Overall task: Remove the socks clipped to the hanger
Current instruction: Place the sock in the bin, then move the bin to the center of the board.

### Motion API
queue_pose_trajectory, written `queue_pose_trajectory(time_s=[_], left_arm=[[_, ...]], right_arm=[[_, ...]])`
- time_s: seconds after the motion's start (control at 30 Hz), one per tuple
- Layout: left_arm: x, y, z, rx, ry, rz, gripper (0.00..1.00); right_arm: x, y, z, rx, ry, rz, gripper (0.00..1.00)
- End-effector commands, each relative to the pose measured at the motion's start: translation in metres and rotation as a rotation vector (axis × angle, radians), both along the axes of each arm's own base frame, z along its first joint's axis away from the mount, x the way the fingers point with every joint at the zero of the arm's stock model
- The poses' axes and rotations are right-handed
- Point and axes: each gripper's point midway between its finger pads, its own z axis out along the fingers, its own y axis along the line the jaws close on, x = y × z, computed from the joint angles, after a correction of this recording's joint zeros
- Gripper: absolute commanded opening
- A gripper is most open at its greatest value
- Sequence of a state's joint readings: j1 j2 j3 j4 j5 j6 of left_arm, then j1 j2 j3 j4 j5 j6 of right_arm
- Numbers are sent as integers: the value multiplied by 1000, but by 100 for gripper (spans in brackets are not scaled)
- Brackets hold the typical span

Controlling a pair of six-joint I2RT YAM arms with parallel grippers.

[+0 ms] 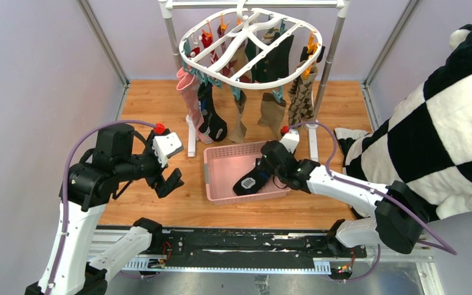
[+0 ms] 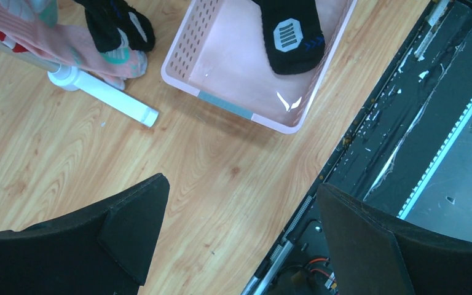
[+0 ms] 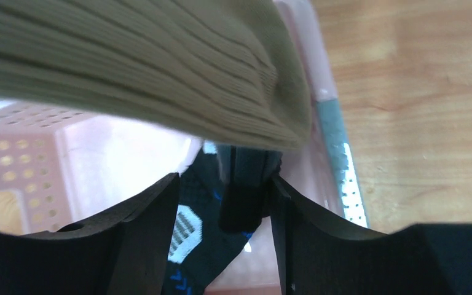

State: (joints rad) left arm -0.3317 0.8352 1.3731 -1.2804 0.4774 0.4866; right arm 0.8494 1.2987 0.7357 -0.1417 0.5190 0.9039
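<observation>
The white oval hanger (image 1: 255, 86) hangs from a grey rack at the back, with several socks clipped under it: a pink one (image 1: 190, 98), a black one (image 1: 212, 120), a brown argyle one (image 1: 301, 101). A loose black sock (image 1: 252, 180) with a white patch lies across the pink basket (image 1: 221, 153). My right gripper (image 1: 269, 166) is over its upper end. In the right wrist view the jaws of that gripper (image 3: 221, 215) stand apart with the black sock (image 3: 184, 230) loose between them, and an olive sock (image 3: 147, 67) hangs close above. My left gripper (image 2: 239, 233) is open over bare wood.
The rack's white foot (image 2: 107, 98) lies left of the basket (image 2: 184, 49). A large black-and-white checked plush cloth (image 1: 442, 123) fills the right side. The table's front edge and black rail (image 1: 239, 243) run just in front of my left gripper (image 1: 171, 183).
</observation>
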Motion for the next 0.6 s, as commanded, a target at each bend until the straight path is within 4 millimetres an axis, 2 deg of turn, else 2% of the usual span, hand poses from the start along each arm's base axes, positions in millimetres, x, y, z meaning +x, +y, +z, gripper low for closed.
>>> queue_pose_trajectory(time_s=[0.0,0.1,0.17,0.27,0.33,0.43,0.5,0.57], left_arm=[[-3,0,-1,2,-7,-8,100],[-2,1,-2,8,-7,-6,100],[-2,1,-4,12,-3,-6,100],[2,0,-7,16,17,-2,100],[6,0,-10,22,40,9,100],[11,1,-12,36,55,29,100],[12,3,-12,45,45,35,100],[12,5,-11,51,38,41,100]], right_arm=[[-13,17,27,-46,39,173,61],[-28,13,37,-27,35,246,61],[-37,11,45,0,17,282,57],[-41,19,52,40,-8,339,51],[-42,26,42,35,26,362,49],[-43,18,12,-15,107,316,45],[-45,2,-9,-75,136,262,41],[-50,-25,-28,-136,160,174,39]])
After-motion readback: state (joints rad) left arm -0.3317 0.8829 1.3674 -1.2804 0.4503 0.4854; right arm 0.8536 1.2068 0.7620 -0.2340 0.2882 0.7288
